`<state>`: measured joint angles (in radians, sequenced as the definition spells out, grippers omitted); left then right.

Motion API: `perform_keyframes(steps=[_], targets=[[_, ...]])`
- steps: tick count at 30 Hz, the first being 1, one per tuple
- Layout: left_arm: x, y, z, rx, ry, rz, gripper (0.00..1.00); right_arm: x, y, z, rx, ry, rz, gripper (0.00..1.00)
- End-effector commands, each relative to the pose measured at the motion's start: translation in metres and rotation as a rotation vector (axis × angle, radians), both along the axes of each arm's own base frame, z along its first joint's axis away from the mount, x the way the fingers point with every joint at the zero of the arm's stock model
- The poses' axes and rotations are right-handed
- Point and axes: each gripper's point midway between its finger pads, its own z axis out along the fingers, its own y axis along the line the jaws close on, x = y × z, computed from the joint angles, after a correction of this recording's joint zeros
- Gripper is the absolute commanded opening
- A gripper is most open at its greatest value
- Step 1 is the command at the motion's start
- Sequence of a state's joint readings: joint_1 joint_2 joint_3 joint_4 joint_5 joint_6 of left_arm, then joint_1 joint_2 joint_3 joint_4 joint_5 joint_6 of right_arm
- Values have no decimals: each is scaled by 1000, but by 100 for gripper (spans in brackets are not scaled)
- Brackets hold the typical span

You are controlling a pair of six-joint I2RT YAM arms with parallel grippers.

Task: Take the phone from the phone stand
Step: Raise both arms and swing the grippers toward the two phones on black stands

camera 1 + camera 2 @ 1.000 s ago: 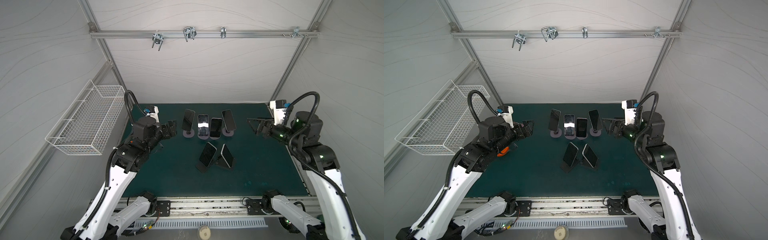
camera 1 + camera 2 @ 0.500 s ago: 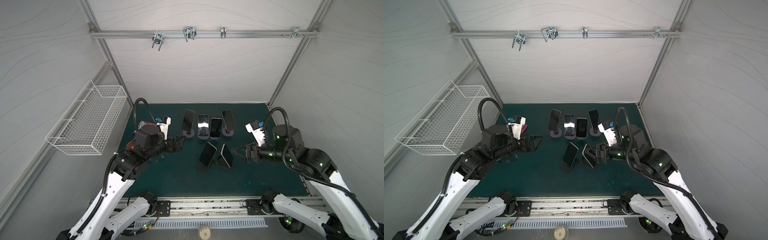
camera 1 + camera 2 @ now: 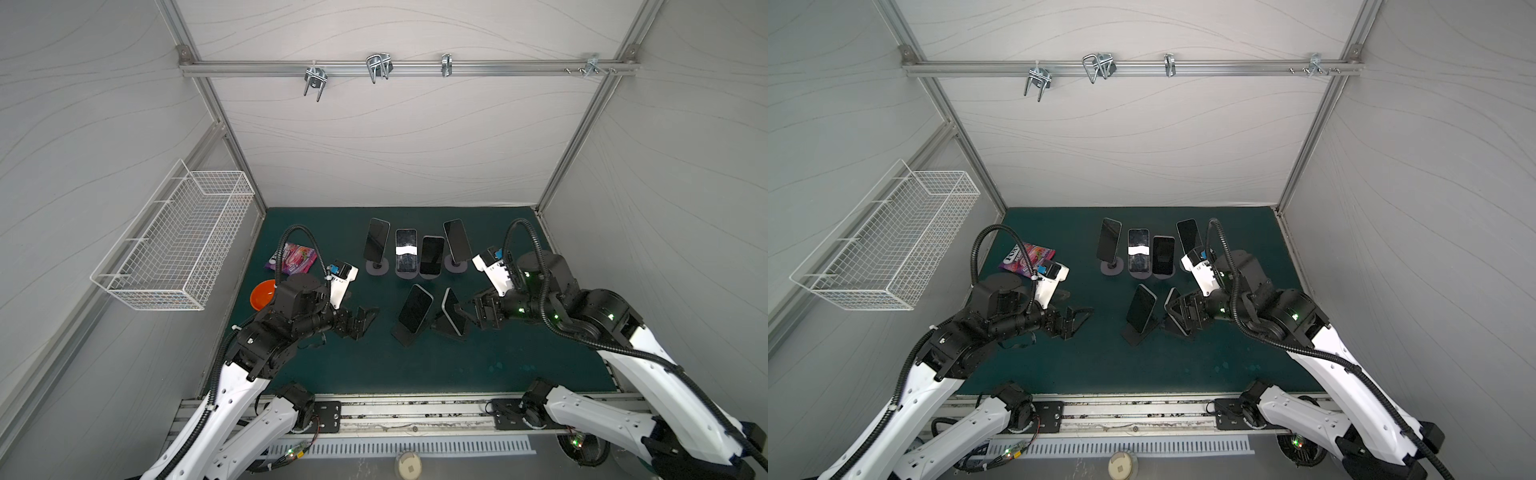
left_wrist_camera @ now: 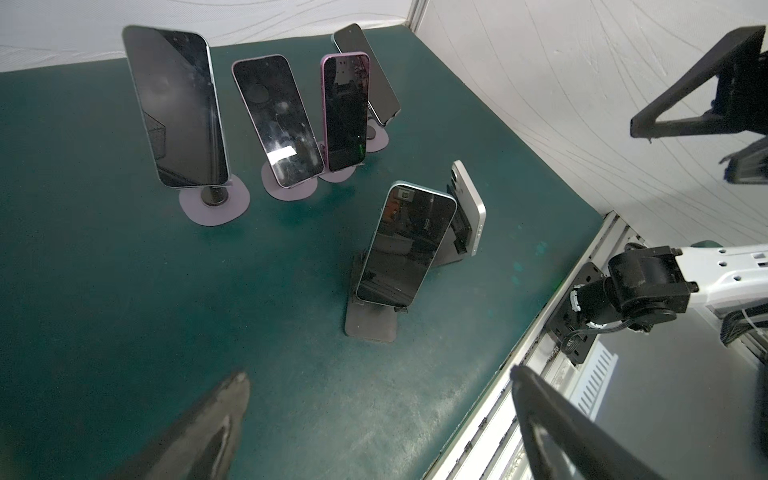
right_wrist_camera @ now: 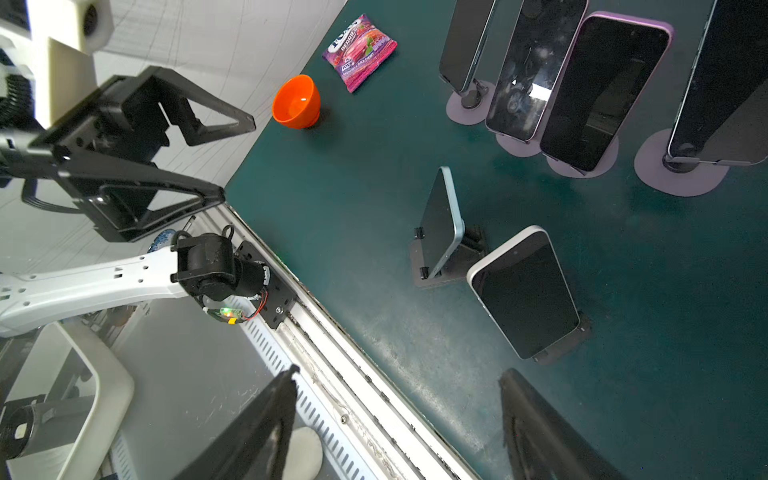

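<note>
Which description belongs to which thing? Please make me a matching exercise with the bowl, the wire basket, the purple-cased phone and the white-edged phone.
Things:
1. bowl
2. wire basket
3. purple-cased phone
4. white-edged phone

Descriptions:
a. in the front pair of phones
b. mounted on the left wall
c. orange in colour
d. in the back row of four phones

Pairs: 1-c; 2-b; 3-d; 4-a

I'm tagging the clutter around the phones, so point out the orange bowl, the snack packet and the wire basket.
orange bowl [image 5: 293, 101]: right wrist view, its inner wall.
snack packet [image 5: 360, 50]: right wrist view, printed front.
wire basket [image 3: 176, 243]: in a top view, mesh wall.
</note>
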<state>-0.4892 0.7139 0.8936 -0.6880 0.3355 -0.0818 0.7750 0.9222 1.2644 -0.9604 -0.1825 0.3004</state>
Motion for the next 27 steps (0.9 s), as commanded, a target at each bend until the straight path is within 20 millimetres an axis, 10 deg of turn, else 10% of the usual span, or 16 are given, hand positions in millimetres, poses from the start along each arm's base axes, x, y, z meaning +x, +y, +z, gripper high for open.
perform_keyframes(steps=[1,27], targets=[[0,-16,10,-64,-79,-84,98,0,-1,-8,-1,13,-17,76],[16,-76,-60,57,-212,-276,95,-5,-14,-50,-7,56,-89,76]])
